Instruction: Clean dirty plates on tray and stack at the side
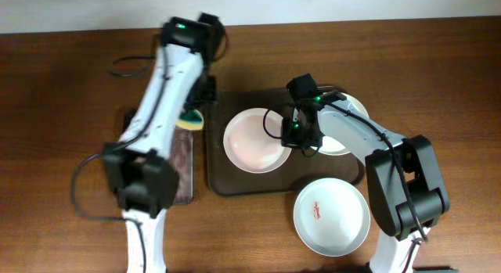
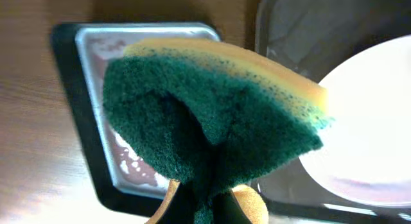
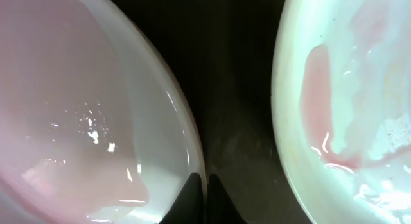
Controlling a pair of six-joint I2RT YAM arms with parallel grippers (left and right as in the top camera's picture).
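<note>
The dark brown tray (image 1: pixel 250 183) holds two white plates. The left plate (image 1: pixel 252 140) looks wet with a faint pink film. The right plate (image 1: pixel 354 109) is partly hidden under my right arm. A third plate (image 1: pixel 331 216) with a red smear sits on the table in front of the tray. My right gripper (image 1: pixel 294 137) is shut on the left plate's right rim (image 3: pixel 183 140). The right plate (image 3: pixel 347 89) shows pink smears. My left gripper (image 2: pixel 209 205) is shut on a yellow-and-green sponge (image 2: pixel 212 102), held just left of the tray (image 1: pixel 192 116).
A smaller black-rimmed tray (image 1: pixel 185 159) with a grey-pink inside lies left of the brown tray, under my left arm; it also shows in the left wrist view (image 2: pixel 90 89). Cables lie at the back left (image 1: pixel 129 66).
</note>
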